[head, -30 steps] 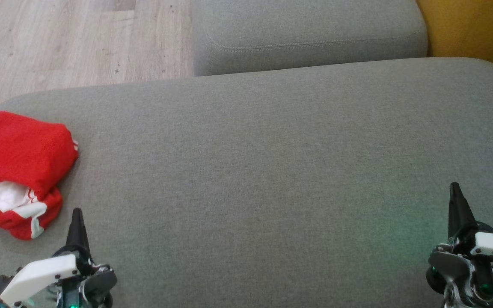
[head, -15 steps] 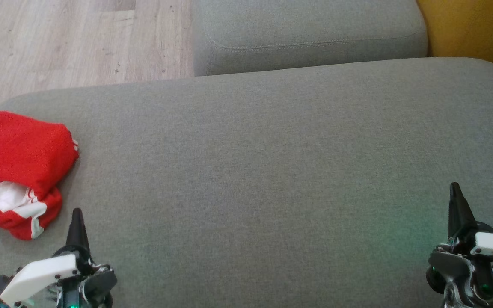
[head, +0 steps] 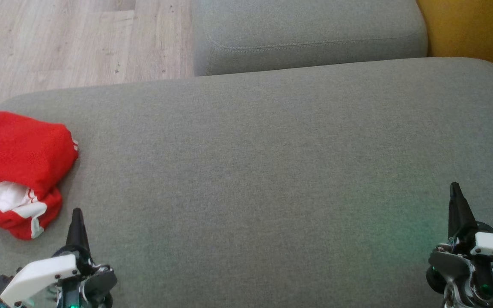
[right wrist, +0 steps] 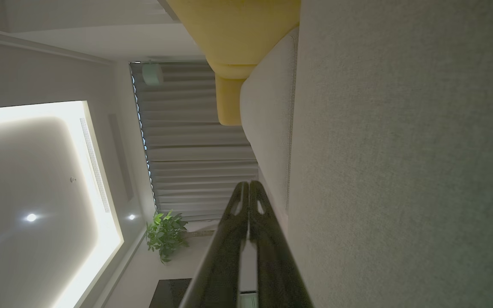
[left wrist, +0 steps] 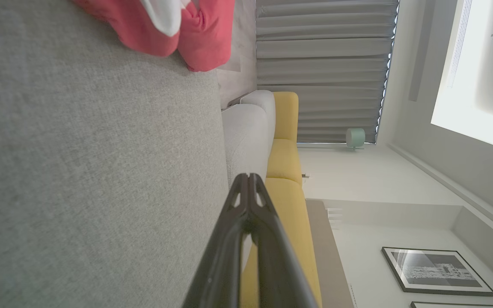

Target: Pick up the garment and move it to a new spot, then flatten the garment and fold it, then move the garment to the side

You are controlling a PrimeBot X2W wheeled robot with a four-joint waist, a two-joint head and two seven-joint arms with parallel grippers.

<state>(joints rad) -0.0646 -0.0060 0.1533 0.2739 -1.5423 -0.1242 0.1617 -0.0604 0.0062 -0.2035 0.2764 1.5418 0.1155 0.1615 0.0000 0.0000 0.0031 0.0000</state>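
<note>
1. Garment [head: 15, 171]: red with a white panel and striped trim, folded into a compact bundle. The top layer is red and the white shows along its near side.
2. It lies on the grey seat cushion [head: 246, 171] at the left edge, toward the near-left corner. The head view's frame cuts its left side, so I can't tell if it overhangs that edge.
3. Left gripper [head: 76, 216]: at the cushion's near edge, left end. Fingers are pressed together into one point and grip nothing. The tip is just beside the garment's near-right corner, not touching it.
4. Right gripper [head: 455, 190]: at the near edge, right end. Fingers are pressed together the same way and grip nothing. It is well apart from the garment, with most of the cushion's width between.
5. Wrist views: each finger pair meets at the tip alongside the grey fabric. I can't tell whether either touches the cushion.
6. Surroundings: a second grey cushion [head: 306, 34] sits beyond the far edge. There is wood floor [head: 58, 38] past the far-left corner and yellow upholstery [head: 473, 30] at the far right.
7. Left wrist view also shows grey curtains [left wrist: 323, 64] and a framed picture [left wrist: 437, 269]. Right wrist view shows a potted plant [right wrist: 165, 235].
</note>
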